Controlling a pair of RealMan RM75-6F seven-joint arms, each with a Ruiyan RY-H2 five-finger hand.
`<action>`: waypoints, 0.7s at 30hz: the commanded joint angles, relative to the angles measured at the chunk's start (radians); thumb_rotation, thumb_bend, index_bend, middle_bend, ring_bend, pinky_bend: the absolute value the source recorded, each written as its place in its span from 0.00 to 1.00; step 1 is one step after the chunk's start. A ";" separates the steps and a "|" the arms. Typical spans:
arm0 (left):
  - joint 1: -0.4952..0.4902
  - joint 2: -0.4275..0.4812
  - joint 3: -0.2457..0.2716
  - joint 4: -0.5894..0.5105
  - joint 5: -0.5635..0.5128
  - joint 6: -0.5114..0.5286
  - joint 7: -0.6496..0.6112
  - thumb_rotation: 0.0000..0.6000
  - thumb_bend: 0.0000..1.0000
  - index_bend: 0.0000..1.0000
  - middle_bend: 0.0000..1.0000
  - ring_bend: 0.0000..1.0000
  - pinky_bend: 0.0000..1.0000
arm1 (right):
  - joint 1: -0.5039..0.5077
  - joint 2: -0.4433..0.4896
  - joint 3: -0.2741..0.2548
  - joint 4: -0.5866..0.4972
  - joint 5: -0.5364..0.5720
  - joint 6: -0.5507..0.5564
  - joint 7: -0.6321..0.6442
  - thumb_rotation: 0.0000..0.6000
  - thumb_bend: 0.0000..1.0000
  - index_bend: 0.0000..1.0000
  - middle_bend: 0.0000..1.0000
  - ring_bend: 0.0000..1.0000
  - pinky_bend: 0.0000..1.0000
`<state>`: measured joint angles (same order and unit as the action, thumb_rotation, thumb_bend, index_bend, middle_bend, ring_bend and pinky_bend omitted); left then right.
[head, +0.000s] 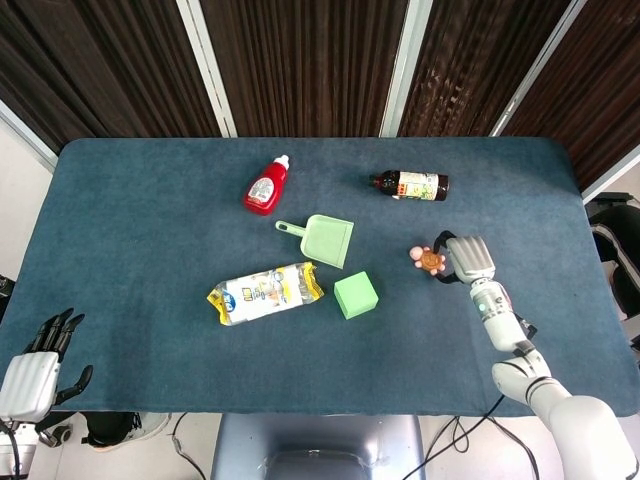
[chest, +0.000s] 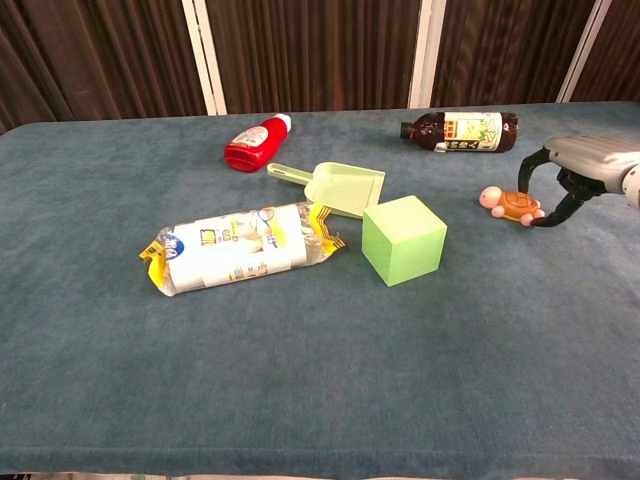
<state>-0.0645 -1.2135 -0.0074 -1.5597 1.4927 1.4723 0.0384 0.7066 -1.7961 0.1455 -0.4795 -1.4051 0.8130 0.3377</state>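
Observation:
A small orange and pink turtle toy (head: 428, 260) (chest: 510, 204) lies on the blue table (head: 140, 230) at the right. My right hand (head: 470, 258) (chest: 580, 168) is right beside it, its dark fingertips (chest: 548, 218) curved around the toy's right end with the fingers still apart. Whether they touch the toy I cannot tell. My left hand (head: 35, 368) hangs off the table's near left corner, fingers spread and holding nothing; the chest view does not show it.
A green cube (head: 356, 295) (chest: 403, 239) and a green scoop (head: 325, 238) sit mid-table, left of the turtle. A wrapped packet (head: 265, 293) lies further left. A red bottle (head: 265, 187) and a dark bottle (head: 412, 185) lie at the back.

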 joint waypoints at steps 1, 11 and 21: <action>0.001 0.000 0.000 0.002 0.000 0.001 -0.002 1.00 0.35 0.11 0.05 0.07 0.33 | 0.008 -0.022 -0.010 0.031 -0.011 0.001 0.022 1.00 0.37 0.63 0.43 0.94 0.93; 0.005 -0.003 0.003 0.011 0.000 0.001 -0.012 1.00 0.35 0.11 0.05 0.07 0.33 | -0.002 -0.057 -0.047 0.106 -0.053 0.054 0.113 1.00 0.91 0.84 0.59 0.96 0.96; 0.006 -0.006 0.004 0.012 0.002 -0.001 -0.008 1.00 0.35 0.11 0.05 0.07 0.33 | -0.008 -0.055 -0.055 0.117 -0.061 0.070 0.144 1.00 1.00 0.82 0.63 0.97 0.96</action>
<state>-0.0587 -1.2191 -0.0035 -1.5479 1.4948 1.4714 0.0308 0.6989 -1.8511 0.0900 -0.3626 -1.4662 0.8819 0.4812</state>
